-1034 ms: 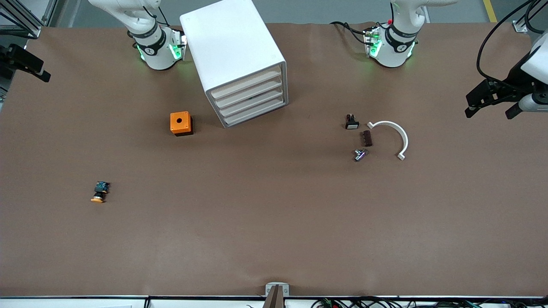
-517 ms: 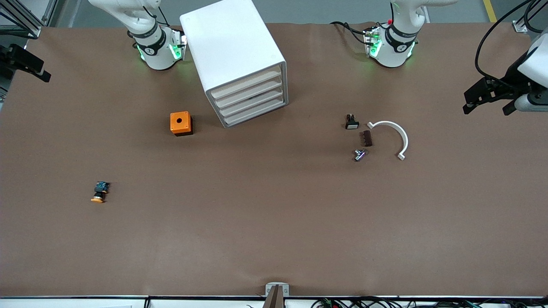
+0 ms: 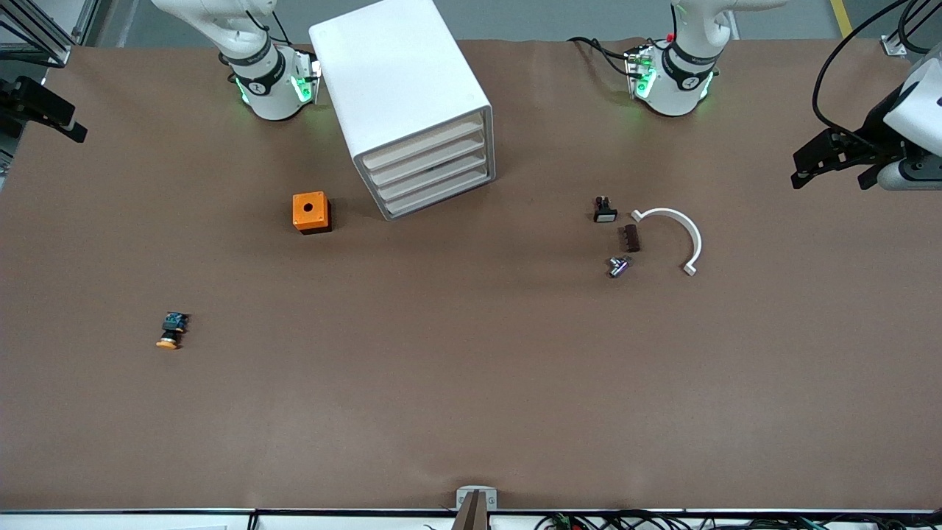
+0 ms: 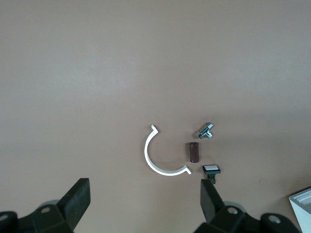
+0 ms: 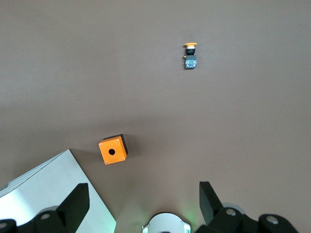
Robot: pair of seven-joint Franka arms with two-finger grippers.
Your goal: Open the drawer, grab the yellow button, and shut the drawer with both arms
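Nothing is begun: the top drawer (image 3: 421,145) of the white cabinet (image 3: 401,96) is shut. My left gripper (image 3: 835,158) hangs over the table's edge at the left arm's end, jaws wide and empty. My right gripper (image 3: 44,110) waits over the right arm's end, equally open, holding nothing. The button (image 3: 171,330) lies on the table, well nearer the front camera than the orange cube (image 3: 310,212). Next, I judge, one gripper must reach the drawer front and pull. I can read no writing.

My brown table (image 3: 471,383) carries a white cabinet (image 3: 401,96), orange cube (image 3: 310,212), button (image 3: 171,330), white half-ring (image 3: 673,235) and small parts (image 3: 618,239).
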